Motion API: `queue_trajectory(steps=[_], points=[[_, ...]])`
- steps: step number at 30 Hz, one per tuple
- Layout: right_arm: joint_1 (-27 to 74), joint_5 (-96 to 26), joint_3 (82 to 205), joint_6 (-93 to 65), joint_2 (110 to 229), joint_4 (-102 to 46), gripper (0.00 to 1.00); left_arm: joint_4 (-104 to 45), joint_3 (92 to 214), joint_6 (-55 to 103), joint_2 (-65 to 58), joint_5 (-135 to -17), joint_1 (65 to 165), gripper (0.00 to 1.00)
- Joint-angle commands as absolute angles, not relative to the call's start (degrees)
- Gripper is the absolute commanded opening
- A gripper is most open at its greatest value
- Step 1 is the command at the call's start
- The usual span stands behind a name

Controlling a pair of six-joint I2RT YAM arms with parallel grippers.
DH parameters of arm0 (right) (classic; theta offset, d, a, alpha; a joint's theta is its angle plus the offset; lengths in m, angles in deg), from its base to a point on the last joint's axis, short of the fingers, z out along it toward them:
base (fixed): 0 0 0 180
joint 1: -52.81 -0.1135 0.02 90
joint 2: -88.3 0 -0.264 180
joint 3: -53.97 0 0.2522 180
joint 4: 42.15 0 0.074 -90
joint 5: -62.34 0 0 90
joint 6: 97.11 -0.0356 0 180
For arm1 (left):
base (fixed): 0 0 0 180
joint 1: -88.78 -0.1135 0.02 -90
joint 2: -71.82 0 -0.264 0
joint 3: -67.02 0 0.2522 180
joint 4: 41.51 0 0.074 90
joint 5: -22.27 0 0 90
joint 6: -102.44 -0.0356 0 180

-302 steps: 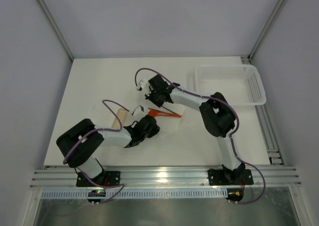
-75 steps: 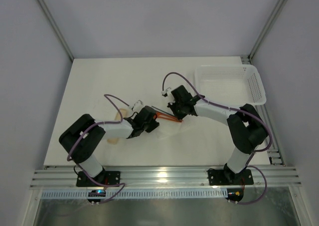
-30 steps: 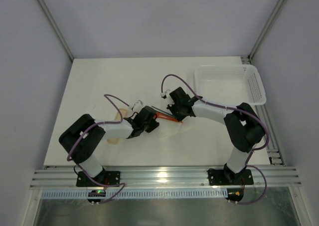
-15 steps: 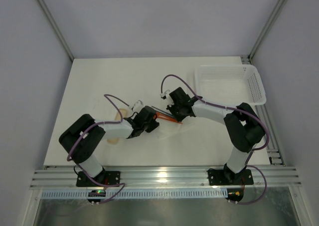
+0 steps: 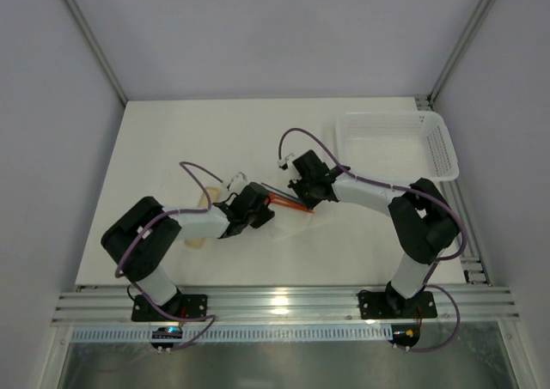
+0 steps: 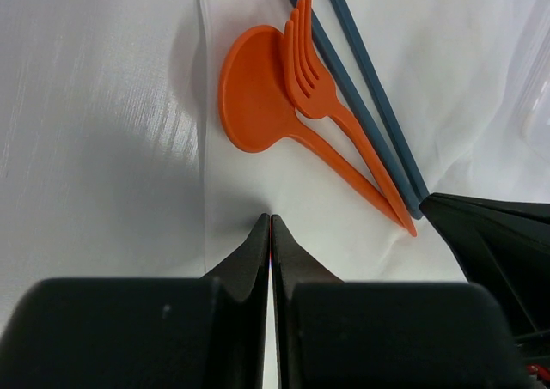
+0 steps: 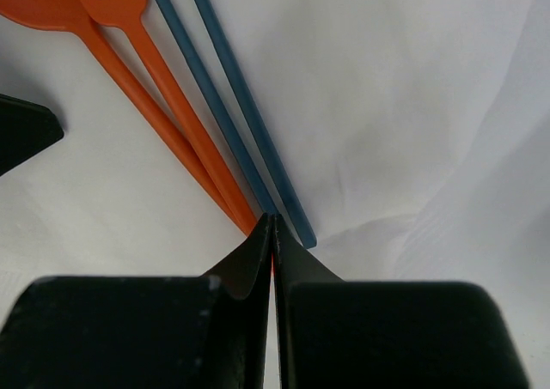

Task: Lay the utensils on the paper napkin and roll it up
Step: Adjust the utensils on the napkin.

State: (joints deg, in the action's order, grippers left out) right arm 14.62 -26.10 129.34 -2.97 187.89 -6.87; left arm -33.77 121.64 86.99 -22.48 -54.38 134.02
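The utensils lie together on the paper napkin [image 5: 290,220]: an orange spoon [image 6: 253,97], an orange fork [image 6: 314,84] on top of it, and two dark blue sticks [image 6: 365,101] alongside. In the top view they show as an orange streak [image 5: 288,203] between the two grippers. My left gripper [image 6: 270,218] is shut, its tips down on the napkin [image 6: 284,191] just short of the spoon's bowl, near the napkin's left edge. My right gripper [image 7: 273,217] is shut too, with its tips at the handle ends of the spoon and fork [image 7: 146,54], beside the stick ends [image 7: 258,157]. Whether either gripper pinches paper is unclear.
A white perforated basket [image 5: 443,145] stands at the back right of the table. A beige piece [image 5: 204,202] lies left of my left wrist. The napkin [image 7: 404,97] is crinkled to the right of the sticks. My right gripper's dark body [image 6: 494,234] shows at the left wrist view's right edge.
Nothing has visibly moved over the last second. Ten seconds ago the right gripper was farther back and more to the left, just behind the utensils; it now sits at their right end.
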Motion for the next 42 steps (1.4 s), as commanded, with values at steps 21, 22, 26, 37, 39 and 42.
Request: queue_trajectory(steps=[21, 22, 26, 37, 39, 42], points=[[19.2, -23.8, 136.0, -21.7, 171.4, 8.5, 0.04, -11.1, 129.9, 76.8, -3.9, -47.4, 134.0, 0.00], [20.0, -24.7, 135.2, -22.4, 170.2, 8.7, 0.04, -9.9, 130.5, 76.7, -3.5, -47.3, 133.9, 0.00], [23.4, -30.1, 131.5, -25.6, 164.3, 9.5, 0.04, -4.4, 133.1, 75.9, -3.8, -47.4, 133.5, 0.00], [24.5, -38.6, 127.5, -25.8, 160.9, 10.0, 0.04, -1.8, 134.8, 73.7, -7.7, -51.4, 132.0, 0.00], [24.4, -42.8, 128.2, -25.0, 163.0, 7.1, 0.04, -3.5, 132.9, 74.6, -6.3, -51.7, 132.0, 0.00], [23.5, -43.0, 130.7, -23.5, 167.6, 4.5, 0.04, -6.9, 129.8, 75.7, -6.6, -54.3, 131.9, 0.00]])
